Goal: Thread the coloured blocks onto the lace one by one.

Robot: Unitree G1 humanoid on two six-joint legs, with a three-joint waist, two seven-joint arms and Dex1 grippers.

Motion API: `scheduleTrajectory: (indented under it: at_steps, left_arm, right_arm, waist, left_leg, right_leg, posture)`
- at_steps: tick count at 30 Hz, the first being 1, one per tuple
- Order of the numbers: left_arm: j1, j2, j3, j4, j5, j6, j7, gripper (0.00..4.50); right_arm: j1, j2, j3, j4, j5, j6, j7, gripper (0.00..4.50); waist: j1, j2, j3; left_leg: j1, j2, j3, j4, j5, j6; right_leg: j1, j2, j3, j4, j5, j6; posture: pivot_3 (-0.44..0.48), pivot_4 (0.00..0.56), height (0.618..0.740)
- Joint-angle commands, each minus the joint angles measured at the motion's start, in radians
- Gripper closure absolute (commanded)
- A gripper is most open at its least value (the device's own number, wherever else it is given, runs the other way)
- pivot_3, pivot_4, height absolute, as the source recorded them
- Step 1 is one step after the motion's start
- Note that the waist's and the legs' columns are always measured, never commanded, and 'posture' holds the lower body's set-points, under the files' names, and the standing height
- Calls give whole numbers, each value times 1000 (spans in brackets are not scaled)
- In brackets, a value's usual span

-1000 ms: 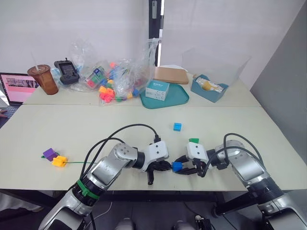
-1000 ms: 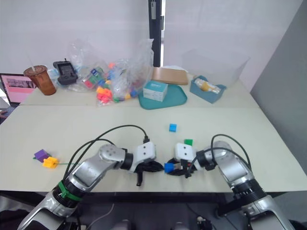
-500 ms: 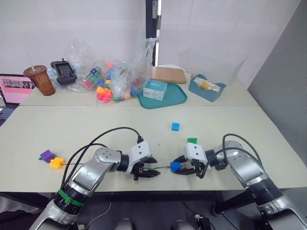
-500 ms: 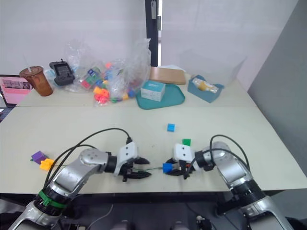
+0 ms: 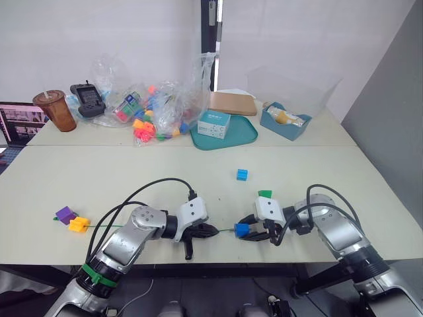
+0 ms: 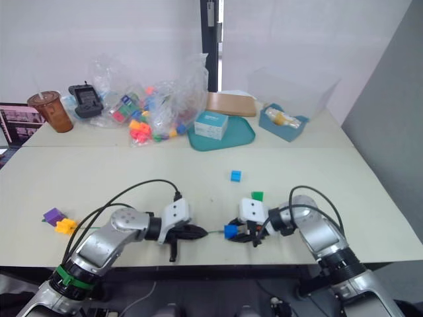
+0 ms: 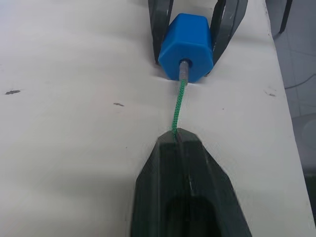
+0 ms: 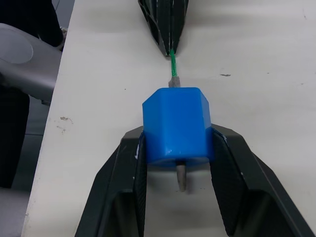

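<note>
1. The right hand (image 8: 177, 197) is closed on the dark blue block (image 8: 177, 123), one finger on each side, low over the tabletop (image 5: 132, 178) near its front edge.
2. The left hand (image 7: 178, 143) faces it, close by, fingers pinched together on the lace (image 7: 177, 108) just behind its grey tip (image 8: 181, 177).
3. That tip has gone through the block's hole and pokes out the far side.
4. The block looks light, hard and smooth, so a side grip suits it; the cord looks limp, best held near the stiff tip.
5. The light blue block (image 5: 243, 174) and green block (image 5: 266, 193) lie beyond the right hand; the purple block (image 5: 65, 214) and orange-yellow block (image 5: 78, 224) sit touching each other on the cord far left.
</note>
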Motion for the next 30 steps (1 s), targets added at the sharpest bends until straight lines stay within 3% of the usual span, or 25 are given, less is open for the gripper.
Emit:
scheduleTrajectory:
  at_steps: [1,17,21,23,30]
  left_arm:
    - [-17,-30,-24,-7,3,-10,2,4470]
    - [-61,-84,-38,6,29,6,24,4470]
    - [-71,-83,-20,8,14,16,22,3313]
    - [-74,-82,-14,2,9,23,22,2664]
    - [-87,-87,-20,0,10,32,16,383]
  right_arm:
    - [26,-9,22,2,-22,19,-3,3224]
    - [25,-2,32,-3,-24,30,-11,3224]
    - [29,-1,23,-18,-9,50,-12,3224]
    - [31,1,10,-33,7,67,-14,2175]
    - [29,-10,-45,-86,73,125,-10,0]
  waist:
    - [0,0,0]
    - [-1,0,0]
    - [-1,0,0]
    - [-1,0,0]
    - [1,0,0]
  left_leg:
    - [0,0,0,0,0,0]
    - [0,0,0,0,0,0]
    - [0,0,0,0,0,0]
    - [0,0,0,0,0,0]
    - [-2,0,0,0,0,0]
  right_leg:
    - [0,0,0,0,0,0]
    - [0,0,0,0,0,0]
    - [0,0,0,0,0,0]
    - [0,0,0,0,0,0]
    - [0,0,0,-1,0,0]
  posture:
    - [0,150,740]
    - [0,150,740]
    - [0,150,740]
    - [0,150,740]
    - [0,150,740]
